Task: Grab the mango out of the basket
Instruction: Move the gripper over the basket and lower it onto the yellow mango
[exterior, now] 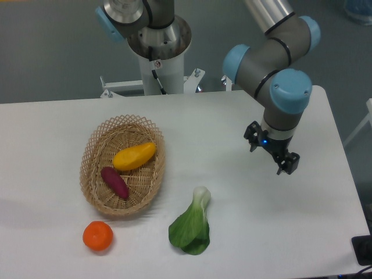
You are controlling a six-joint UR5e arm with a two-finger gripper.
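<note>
The mango [134, 156] is a smooth yellow-orange oval lying tilted in the upper middle of the light tan wicker basket [93, 145] at the left of the table. A dark purple oblong vegetable [115, 182] lies just below it in the same basket. My gripper [271, 155] hangs over the right part of the table, far to the right of the basket. Its two dark fingers stand apart, open, with nothing between them.
A round orange citrus fruit [97, 235] sits on the table just below the basket. A green leafy vegetable with a white stem [191, 225] lies at the front middle. The arm's white base column [160, 52] stands behind the table's far edge.
</note>
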